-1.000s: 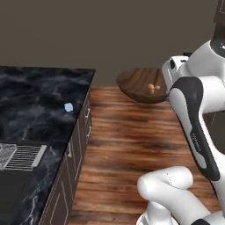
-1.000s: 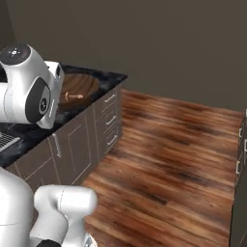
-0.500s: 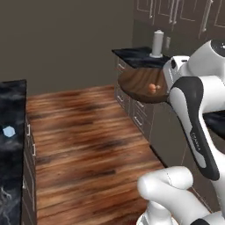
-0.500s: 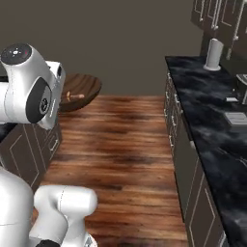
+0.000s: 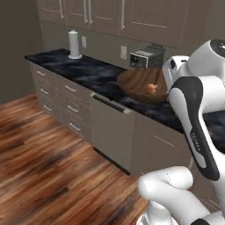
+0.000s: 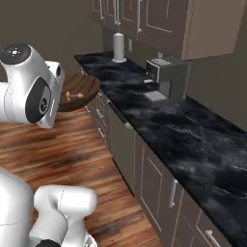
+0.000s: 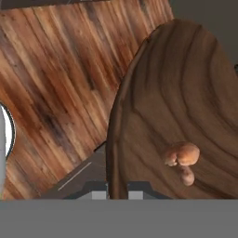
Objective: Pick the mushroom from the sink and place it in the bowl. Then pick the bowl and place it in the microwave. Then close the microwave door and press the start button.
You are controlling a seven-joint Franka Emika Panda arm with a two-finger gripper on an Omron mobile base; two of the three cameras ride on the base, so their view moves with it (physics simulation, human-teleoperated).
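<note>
**A:** Progress check, anyone? Looks to me like the mushroom (image 7: pixel 182 155) is already in the bowl (image 7: pixel 186 102), sitting near the middle. So step one's done.

**B:** Agreed. And the bowl is up in the air, carried beside the black counter (image 6: pixel 159 111), not resting on it. In the hand view the gripper (image 7: pixel 117 189) is pinched shut on the bowl's rim, one fingertip either side of the edge.

**A:** So what's left: get it into the microwave, shut the door, hit start?

**B:** Yep, all of that. Can't spot the microwave anywhere yet. In both base views the arm's own white body covers the gripper, and the bowl's near edge is hidden too.
</note>
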